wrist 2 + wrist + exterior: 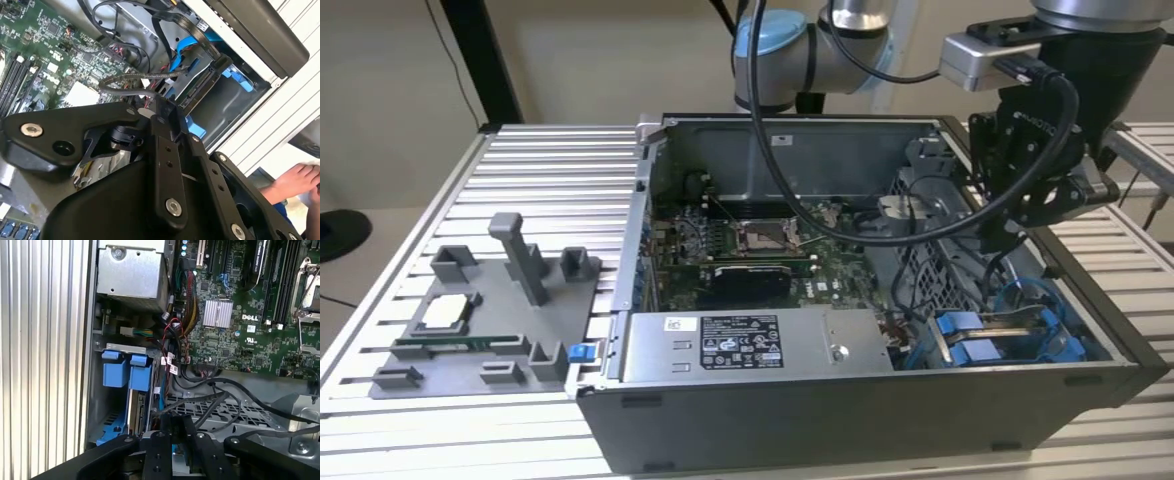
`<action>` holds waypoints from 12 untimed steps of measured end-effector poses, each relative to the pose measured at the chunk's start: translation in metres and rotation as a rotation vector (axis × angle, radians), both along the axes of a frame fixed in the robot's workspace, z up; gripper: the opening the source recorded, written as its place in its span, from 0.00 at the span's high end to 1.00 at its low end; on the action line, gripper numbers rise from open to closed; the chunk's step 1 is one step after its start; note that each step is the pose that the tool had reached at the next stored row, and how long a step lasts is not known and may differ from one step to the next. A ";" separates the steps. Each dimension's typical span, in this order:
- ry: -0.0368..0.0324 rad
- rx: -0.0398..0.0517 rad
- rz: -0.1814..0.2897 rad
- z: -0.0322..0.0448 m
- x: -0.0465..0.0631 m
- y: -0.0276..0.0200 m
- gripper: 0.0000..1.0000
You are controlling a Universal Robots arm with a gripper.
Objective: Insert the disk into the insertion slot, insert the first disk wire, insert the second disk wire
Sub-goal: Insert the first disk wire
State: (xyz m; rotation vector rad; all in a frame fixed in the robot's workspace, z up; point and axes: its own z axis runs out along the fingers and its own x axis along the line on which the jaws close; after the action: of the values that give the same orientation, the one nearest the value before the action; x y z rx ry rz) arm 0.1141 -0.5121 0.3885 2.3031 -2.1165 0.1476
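disk (136, 410) is already standing on edge in the insertion slot (111, 430), just beside the power-supply box (131, 270), long axis running straight away from that box toward the gripper (175, 430), which hangs among the black wires (235, 390); can't tell if it's clenched or released

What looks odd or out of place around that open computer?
Nothing looks broken. A person's hand lies just outside the open computer case, and loose black cables drape over the perforated metal plate.
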 end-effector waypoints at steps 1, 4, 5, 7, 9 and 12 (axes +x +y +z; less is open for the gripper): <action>0.0000 0.0000 0.000 -0.0001 0.000 -0.0002 0.00; 0.0000 0.0000 0.000 -0.0002 0.000 -0.0026 1.00; 0.0000 0.0000 0.000 -0.0003 0.000 -0.0040 1.00; 0.0001 0.0000 0.000 -0.0007 0.000 -0.0071 1.00; 0.0001 -0.0001 0.000 -0.0010 0.000 -0.0101 1.00; 0.0002 0.0000 0.000 -0.0017 0.000 -0.0157 1.00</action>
State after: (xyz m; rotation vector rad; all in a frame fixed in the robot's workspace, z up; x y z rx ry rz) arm 0.1141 -0.5277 0.3868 2.3030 -2.1163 0.1474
